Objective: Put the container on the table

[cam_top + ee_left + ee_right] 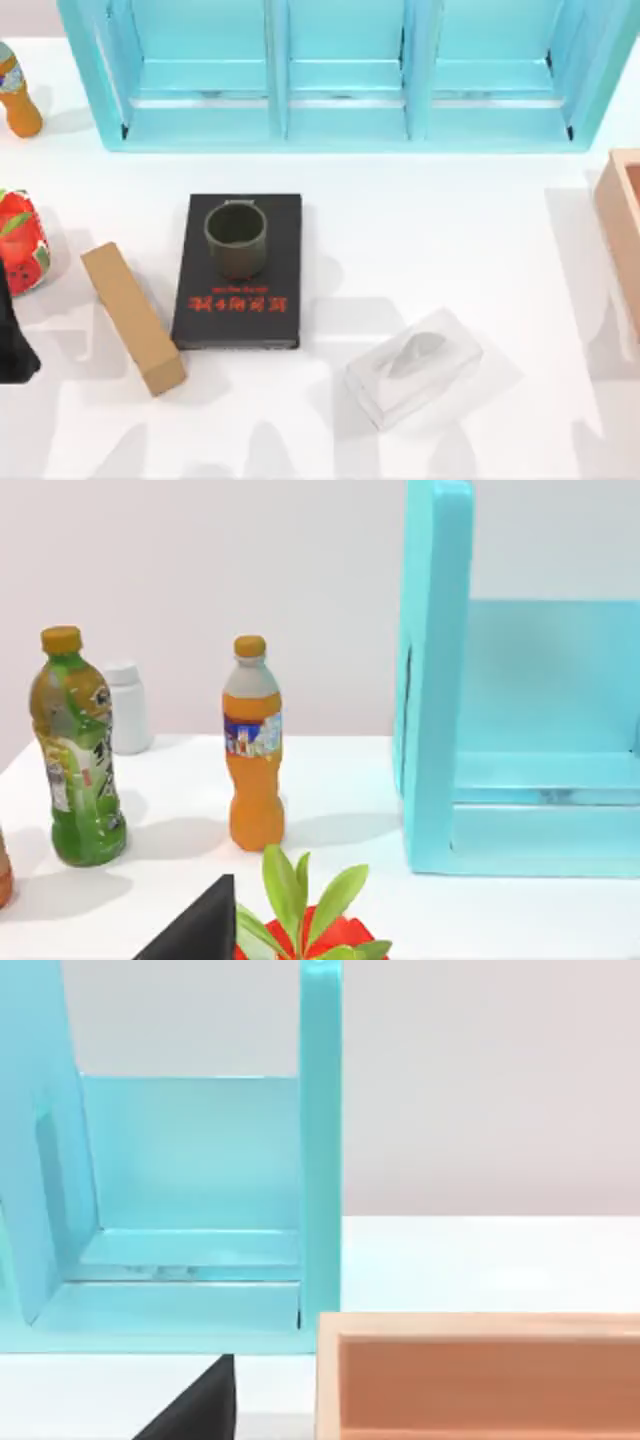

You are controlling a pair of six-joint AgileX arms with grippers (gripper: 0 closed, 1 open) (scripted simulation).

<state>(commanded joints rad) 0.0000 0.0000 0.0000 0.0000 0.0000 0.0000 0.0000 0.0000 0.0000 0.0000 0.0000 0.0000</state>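
On top of a black book [240, 272] near the middle of the white surface [440, 240] stands the container [237, 238], a small dark olive-green cup, upright, open mouth up and nothing visible inside. It sits on the half of the book nearer the shelf unit, touching only the cover.

At the top view's left edge, a dark part of the left arm [12, 340] shows beside a red printed object [22, 240]. In each wrist view, a dark wedge at the lower edge is the one piece of that arm's gripper visible, so I cannot tell how far open the fingers of either gripper are; nothing is seen held.

A turquoise shelf unit [345, 75] with three open compartments runs along the far side of the surface. An orange bottle [17, 95] stands to its left; the left wrist view shows it upright near a green bottle [75, 760] and a small white bottle [126, 707]. A tan block [132, 318] lies tilted just left of the book. A clear plastic tissue box [414, 366] lies to the book's lower right, apart from it. A light wooden box [625, 225] sits at the right edge, its inside bare where the right wrist view shows it.
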